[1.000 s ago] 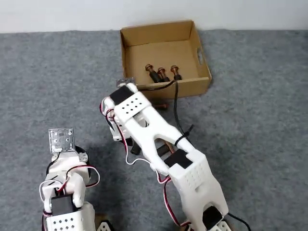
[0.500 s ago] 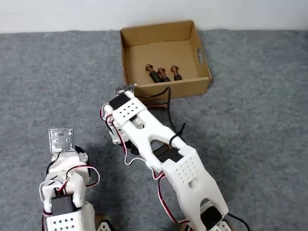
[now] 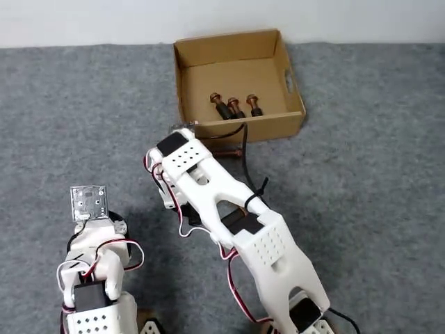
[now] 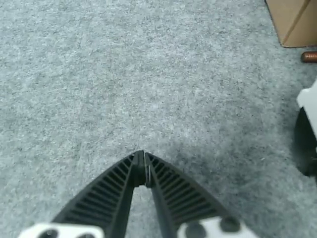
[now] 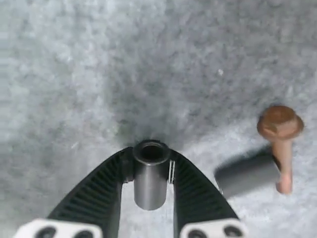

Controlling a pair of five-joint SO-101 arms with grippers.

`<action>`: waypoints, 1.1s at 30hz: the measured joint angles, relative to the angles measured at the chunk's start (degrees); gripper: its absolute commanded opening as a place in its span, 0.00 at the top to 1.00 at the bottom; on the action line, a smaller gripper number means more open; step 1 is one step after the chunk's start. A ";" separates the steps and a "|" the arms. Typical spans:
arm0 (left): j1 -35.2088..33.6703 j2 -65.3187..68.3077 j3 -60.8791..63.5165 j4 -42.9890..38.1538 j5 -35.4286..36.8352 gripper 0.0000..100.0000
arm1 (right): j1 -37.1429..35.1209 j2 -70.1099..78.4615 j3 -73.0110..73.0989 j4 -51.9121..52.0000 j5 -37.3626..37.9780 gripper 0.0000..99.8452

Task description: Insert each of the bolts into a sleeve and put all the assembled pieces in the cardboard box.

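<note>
My right gripper [image 5: 150, 157] is shut on a dark upright sleeve [image 5: 150, 186], held just above the grey carpet. A copper bolt [image 5: 280, 136] lies on the carpet nearby, with a blurred dark grey shape [image 5: 246, 174] beside it. In the high view the right arm [image 3: 208, 184] stretches to a spot just in front of the cardboard box [image 3: 240, 131], and the bolt [image 3: 229, 152] peeks out beside it. Three assembled pieces [image 3: 234, 106] lie inside the box. My left gripper [image 4: 144, 166] is shut and empty, low over bare carpet at the front left.
The left arm [image 3: 94, 240] stays folded at the front left of the table. From the left wrist, a corner of the box [image 4: 292, 20], the bolt's end [image 4: 309, 56] and a white part of the other arm [image 4: 309, 106] show. Open carpet lies left of the box.
The right arm's wrist has shifted slightly back from the box front and towards the left, and its gripper has closed on the sleeve. The left arm has not moved.
</note>
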 measured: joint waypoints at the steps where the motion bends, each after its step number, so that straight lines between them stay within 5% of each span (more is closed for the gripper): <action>1: 0.00 0.00 0.00 0.00 0.00 1.00 | 0.00 -1.23 -0.18 1.23 0.18 0.99; 13: 0.00 0.00 0.00 0.00 0.00 1.00 | 5.63 -24.62 5.19 3.69 2.99 0.99; 27: 0.00 0.00 0.00 0.00 0.00 1.00 | 25.85 -53.45 33.05 2.90 4.75 0.99; 33: 0.00 0.00 0.00 0.00 0.00 1.00 | 32.97 -69.01 49.05 -6.42 6.95 0.99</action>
